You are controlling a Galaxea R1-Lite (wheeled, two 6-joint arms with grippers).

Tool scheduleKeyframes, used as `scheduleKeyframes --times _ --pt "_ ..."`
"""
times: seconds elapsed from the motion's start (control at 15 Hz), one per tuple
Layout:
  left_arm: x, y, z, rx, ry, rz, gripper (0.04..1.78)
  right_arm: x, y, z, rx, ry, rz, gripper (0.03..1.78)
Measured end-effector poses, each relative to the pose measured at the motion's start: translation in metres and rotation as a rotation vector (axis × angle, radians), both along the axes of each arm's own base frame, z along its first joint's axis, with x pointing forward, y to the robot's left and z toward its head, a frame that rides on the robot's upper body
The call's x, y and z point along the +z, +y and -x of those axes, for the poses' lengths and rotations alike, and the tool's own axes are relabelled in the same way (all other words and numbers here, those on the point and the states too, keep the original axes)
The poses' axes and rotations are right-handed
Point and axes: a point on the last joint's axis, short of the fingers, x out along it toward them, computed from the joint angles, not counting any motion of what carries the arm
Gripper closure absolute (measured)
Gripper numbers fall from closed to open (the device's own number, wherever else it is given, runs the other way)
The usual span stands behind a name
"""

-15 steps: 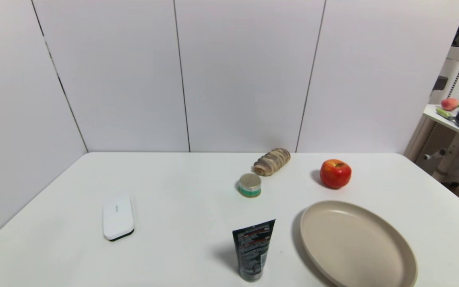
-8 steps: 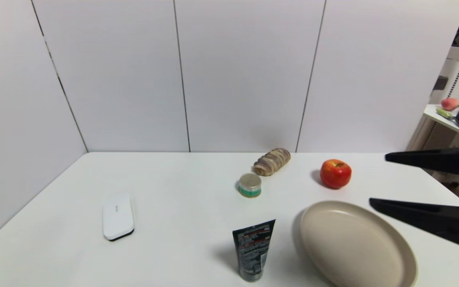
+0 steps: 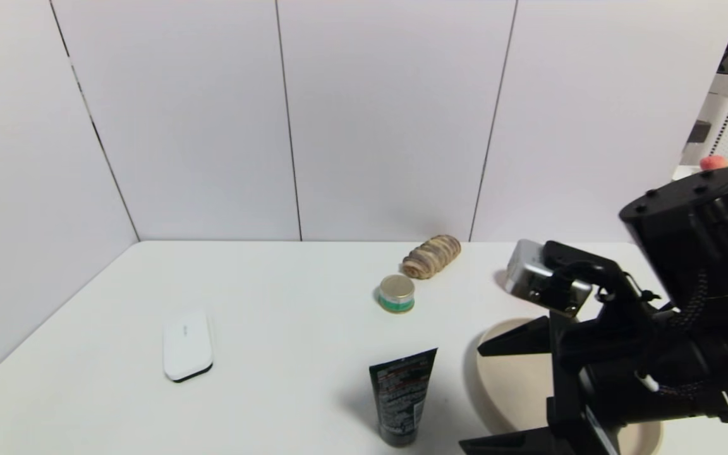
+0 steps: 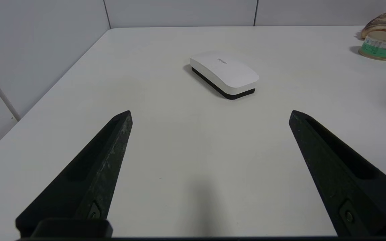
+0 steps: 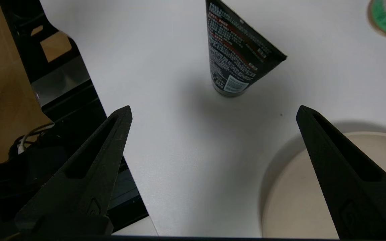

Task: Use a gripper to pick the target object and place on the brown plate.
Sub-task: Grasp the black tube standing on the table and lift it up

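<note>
Swung in over beige round matte plate (image 3: 503,379) at desk's near-right corner: right gripper (image 3: 503,395), fingers wide, empty. Best squared on upright black squeeze tube (image 3: 402,395), mid-body.

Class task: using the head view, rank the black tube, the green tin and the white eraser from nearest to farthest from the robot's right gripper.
Measured from the right gripper, open over the brown plate:
1. Black tube, standing on its cap just to the gripper's left.
2. Green tin, farther back on the table.
3. White eraser, far over on the left side.
</note>
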Motion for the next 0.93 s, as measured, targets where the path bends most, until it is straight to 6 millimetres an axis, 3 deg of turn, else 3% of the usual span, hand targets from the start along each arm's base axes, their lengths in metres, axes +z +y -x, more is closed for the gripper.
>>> scheduleKeyframes --times 0.33,0.6,0.93 --pt "0.0 0.0 0.0 0.0 0.0 0.0 0.13 -0.026 0.017 -0.02 0.011 0.047 0.075 0.12" --pt "0.0 0.0 0.0 0.0 0.0 0.0 0.13 -0.035 0.03 -0.034 0.065 -0.027 0.078 0.12" --pt "0.0 0.0 0.0 0.0 0.0 0.0 0.13 -0.028 0.035 -0.046 0.15 -0.145 0.107 0.12"
